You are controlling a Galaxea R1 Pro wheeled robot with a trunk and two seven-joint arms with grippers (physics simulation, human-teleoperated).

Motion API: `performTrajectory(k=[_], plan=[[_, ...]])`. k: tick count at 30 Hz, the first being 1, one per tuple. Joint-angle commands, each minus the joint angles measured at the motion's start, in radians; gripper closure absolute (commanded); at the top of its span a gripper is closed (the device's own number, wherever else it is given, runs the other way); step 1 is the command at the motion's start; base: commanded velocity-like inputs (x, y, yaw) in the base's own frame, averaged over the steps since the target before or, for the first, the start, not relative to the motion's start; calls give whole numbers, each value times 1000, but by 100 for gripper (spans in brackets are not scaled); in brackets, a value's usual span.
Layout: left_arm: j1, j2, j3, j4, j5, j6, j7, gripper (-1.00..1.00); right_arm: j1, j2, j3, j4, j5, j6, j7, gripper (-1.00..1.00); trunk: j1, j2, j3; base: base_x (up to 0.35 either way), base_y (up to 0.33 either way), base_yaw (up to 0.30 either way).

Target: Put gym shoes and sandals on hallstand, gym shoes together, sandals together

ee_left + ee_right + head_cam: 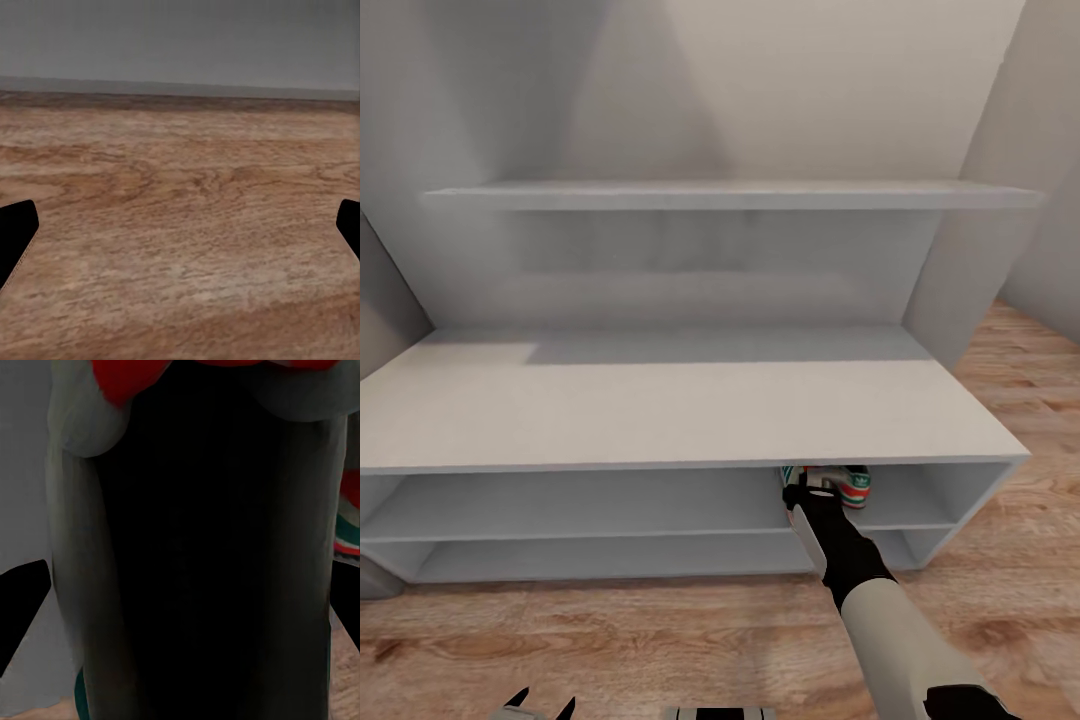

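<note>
The pale grey hallstand (pixel 660 420) stands against the wall. My right arm reaches into its upper low compartment, where a cream gym shoe (pixel 856 487) with green stripes sits on the shelf. My right gripper (pixel 803 493) is at a second gym shoe beside it. In the right wrist view that shoe's dark opening (pixel 202 555) lies very close between the fingertips (pixel 22 607) of the gripper, closed on the shoe's sides, and the other gym shoe (pixel 349 514) shows at the edge. My left gripper (pixel 180 240) is open over bare corridor floor (pixel 180 187). The sandals are out of view.
The hallstand has a flat top, a stepped shelf (pixel 730 195) above and a lower compartment (pixel 610 560) near the floor. Wood-plank floor (pixel 610 650) runs along the front and right side. Grey walls close in on both sides.
</note>
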Motion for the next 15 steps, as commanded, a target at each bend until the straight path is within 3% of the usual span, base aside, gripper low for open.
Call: performTrajectory(k=[1, 15], plan=[[-1, 0, 5, 1, 4, 1, -11, -100, 0, 1, -2, -1, -2, 4, -3, 100, 0, 0, -1, 161, 0, 0], [-1, 0, 5, 1, 4, 1, -11, -100, 0, 1, -2, -1, -2, 4, -3, 100, 0, 0, -1, 23, 0, 0]])
